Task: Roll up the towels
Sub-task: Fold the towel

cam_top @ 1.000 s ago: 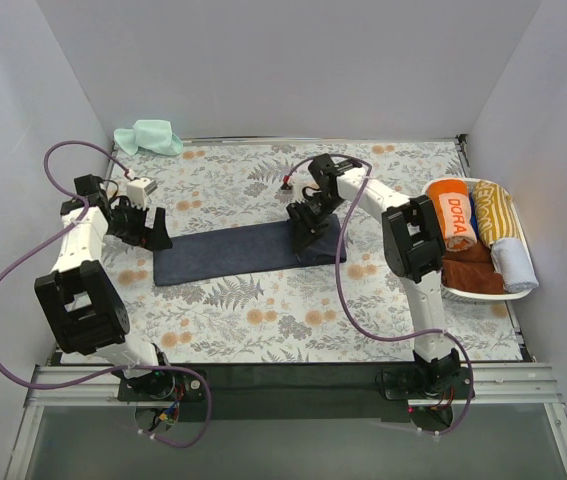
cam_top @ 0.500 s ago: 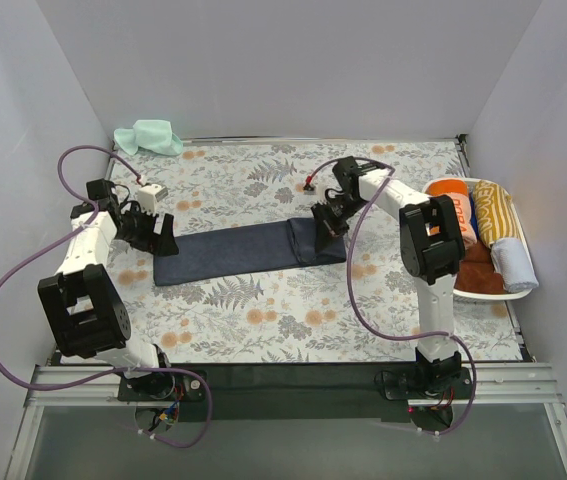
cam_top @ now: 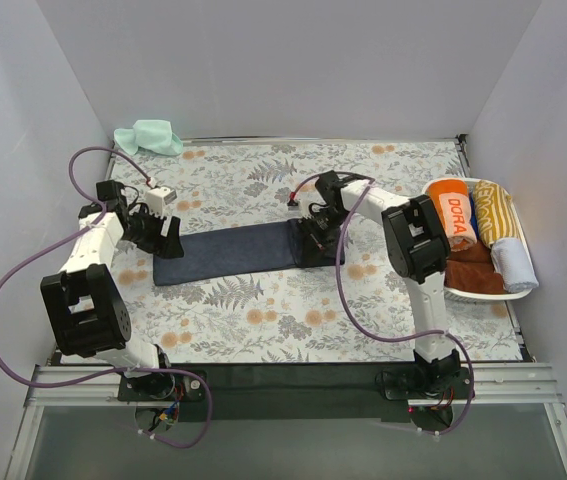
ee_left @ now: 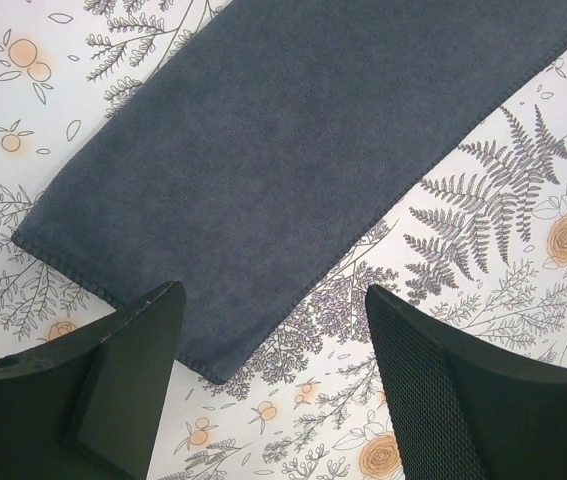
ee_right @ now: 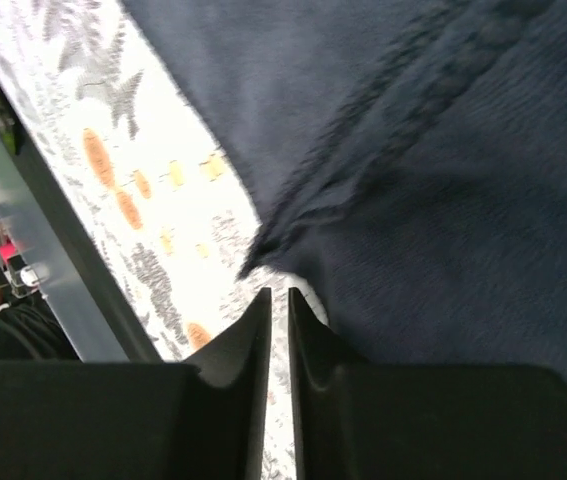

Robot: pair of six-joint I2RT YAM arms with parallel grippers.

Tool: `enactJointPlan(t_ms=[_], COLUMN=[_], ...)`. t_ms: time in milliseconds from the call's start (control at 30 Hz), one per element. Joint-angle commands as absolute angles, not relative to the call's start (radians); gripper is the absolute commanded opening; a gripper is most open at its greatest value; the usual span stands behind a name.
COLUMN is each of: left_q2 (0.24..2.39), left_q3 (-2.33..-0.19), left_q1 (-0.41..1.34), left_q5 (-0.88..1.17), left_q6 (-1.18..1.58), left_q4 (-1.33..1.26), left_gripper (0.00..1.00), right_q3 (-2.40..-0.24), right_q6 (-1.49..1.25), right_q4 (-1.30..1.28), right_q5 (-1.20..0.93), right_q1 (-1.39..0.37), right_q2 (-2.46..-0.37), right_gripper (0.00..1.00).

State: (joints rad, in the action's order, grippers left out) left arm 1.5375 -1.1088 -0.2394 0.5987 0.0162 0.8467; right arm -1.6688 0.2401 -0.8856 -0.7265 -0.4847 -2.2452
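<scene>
Left wrist view: the fingers (ee_left: 138, 350) of my left gripper (ee_left: 273, 295) stand wide apart, holding nothing, one on either side of the near corner of the navy towel (ee_left: 283, 140). That corner lies flat on the floral table covering (ee_left: 523, 200).

In the right wrist view, the fingers (ee_right: 233, 350) of my right gripper (ee_right: 276, 297) are drawn almost together, with only a thin slit between them. Their tips sit at the edge of the towel's doubled-over right end. I cannot tell whether any cloth is pinched there.

From the top view, the navy towel stretches as a long strip across the middle of the table, between the two grippers, with its right end folded back on itself.

A mint green towel (cam_top: 150, 136) lies crumpled at the far left corner. At the right edge, a white basket (cam_top: 483, 292) holds an orange towel (cam_top: 453, 213) with white lettering, a yellow-striped towel (cam_top: 493, 210), a brown towel (cam_top: 471, 268) and a pale grey towel (cam_top: 513, 262).
</scene>
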Motion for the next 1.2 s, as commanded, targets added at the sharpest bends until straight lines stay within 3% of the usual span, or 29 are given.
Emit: enactJointPlan(t_ms=[0,200,400,467,1167], left_q2=[1.528,1.525,1.525,1.526,1.532], left_q3=[-1.103,-1.095,-1.097,-1.097,-1.086], left_q1=[-0.233,-0.227,-0.225,-0.225,-0.225], left_q5=[0.610,0.611,0.598,0.594,0.594], left_q6=[0.020,0.023,0.031,0.029,0.049], left_q4=[0.830,0.816,0.810,0.808,0.790], left_gripper=[0.68,0.68,0.69,0.71,0.77], right_q3=[-1.661,-1.690,-1.715,-1.713,-1.781], right_q6=[0.267,0.261,0.235,0.236,0.193], right_q4=[-0.876,-0.859,-0.871,-0.877,-0.879], right_q5=[-0.830,-0.572,-0.480,-0.459,-0.457], right_q1=[-0.469,-0.459,-0.482,-0.502,-0.597], right_q2=[-2.091,-2.033,-2.077,-2.086,-2.226], right_gripper=[0.17,0.26,0.27,0.32,0.34])
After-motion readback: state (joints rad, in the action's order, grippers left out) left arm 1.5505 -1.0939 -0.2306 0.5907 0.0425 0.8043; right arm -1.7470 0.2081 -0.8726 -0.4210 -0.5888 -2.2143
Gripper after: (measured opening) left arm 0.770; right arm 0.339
